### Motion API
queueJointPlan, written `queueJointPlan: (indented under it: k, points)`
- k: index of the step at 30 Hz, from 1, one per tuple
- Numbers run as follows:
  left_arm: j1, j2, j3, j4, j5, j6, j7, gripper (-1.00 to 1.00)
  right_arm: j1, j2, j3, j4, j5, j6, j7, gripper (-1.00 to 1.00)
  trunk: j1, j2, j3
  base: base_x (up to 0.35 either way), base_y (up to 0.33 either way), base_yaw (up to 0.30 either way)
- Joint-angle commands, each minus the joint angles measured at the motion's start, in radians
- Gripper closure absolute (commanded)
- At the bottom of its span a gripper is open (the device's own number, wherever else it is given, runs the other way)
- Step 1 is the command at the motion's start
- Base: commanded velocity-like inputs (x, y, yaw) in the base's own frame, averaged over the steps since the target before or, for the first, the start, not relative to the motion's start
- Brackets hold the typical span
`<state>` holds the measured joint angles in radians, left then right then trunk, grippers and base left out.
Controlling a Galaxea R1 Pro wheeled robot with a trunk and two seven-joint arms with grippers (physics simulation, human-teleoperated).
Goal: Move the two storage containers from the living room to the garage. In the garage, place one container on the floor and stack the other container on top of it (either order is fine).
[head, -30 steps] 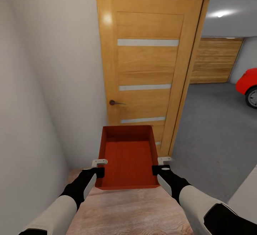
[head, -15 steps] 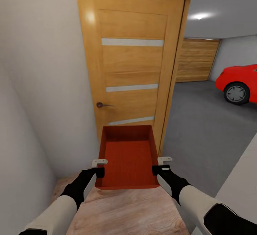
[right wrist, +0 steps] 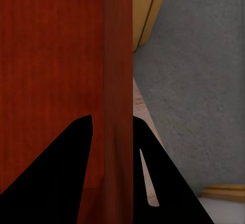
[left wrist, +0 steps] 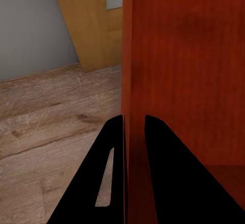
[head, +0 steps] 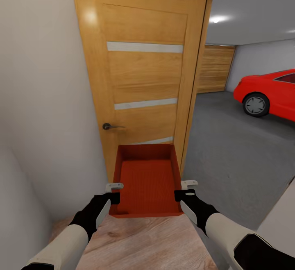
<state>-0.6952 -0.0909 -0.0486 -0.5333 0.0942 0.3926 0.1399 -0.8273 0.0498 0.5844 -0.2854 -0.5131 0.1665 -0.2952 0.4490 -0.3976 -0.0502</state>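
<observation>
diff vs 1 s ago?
The camera turned right: the door slid left in the head view and more of the garage floor and red car came into sight. Unchanged: the bin sits level between the left gripper and right gripper, jaws clamped on its side walls.

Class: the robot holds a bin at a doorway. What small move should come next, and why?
Probably turn a little further right and roll through the opening. Both grippers, left and right, clamp the bin by its side walls, but it faces the open door, while the grey floor lies to the right.
</observation>
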Motion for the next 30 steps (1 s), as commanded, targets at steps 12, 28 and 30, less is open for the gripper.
queueJointPlan:
  k: [12, 28, 30]
  points:
    - [-0.001, 0.002, 0.004, -0.004, -0.019, 0.008, 0.012, 1.00, -0.001, -0.011, 0.009, 0.023, -0.002, 0.007, -0.010, 1.00, 0.001, -0.002, -0.002, 0.108, 0.090, -0.003]
    - [-0.001, 0.001, 0.004, -0.004, -0.019, 0.009, 0.012, 1.00, -0.001, -0.010, 0.009, 0.023, -0.002, 0.007, -0.010, 1.00, 0.001, -0.002, -0.002, 0.000, 0.000, -0.197]
    - [-0.001, 0.002, 0.004, -0.004, -0.019, 0.009, 0.012, 1.00, -0.001, -0.010, 0.009, 0.023, -0.002, 0.007, -0.010, 1.00, 0.001, -0.002, -0.002, 0.002, 0.003, -0.245]
